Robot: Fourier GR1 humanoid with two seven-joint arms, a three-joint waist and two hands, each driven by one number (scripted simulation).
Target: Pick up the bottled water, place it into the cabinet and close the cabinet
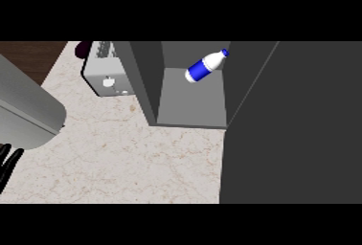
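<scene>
Bottled water [205, 66] is already inside the cabinet [191, 103], far side of the shelf, leaning tilted with its long axis running near-left to far-right, cap toward the far right; white body, blue label band, blue cap. Left hand [8, 160] shows only as dark fingers at the near-left edge, well apart from the bottle, holding nothing, can't tell if spread or curled; right hand out of view. Open cabinet door [293, 124] fills the right side; closing it looks like the remaining step.

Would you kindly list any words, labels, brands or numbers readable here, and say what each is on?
None can be read.
bottled water: a blue band on its white body, no lettering legible.
toaster: a white knob on its front, no markings readable.
cabinet: plain grey, no text.
</scene>
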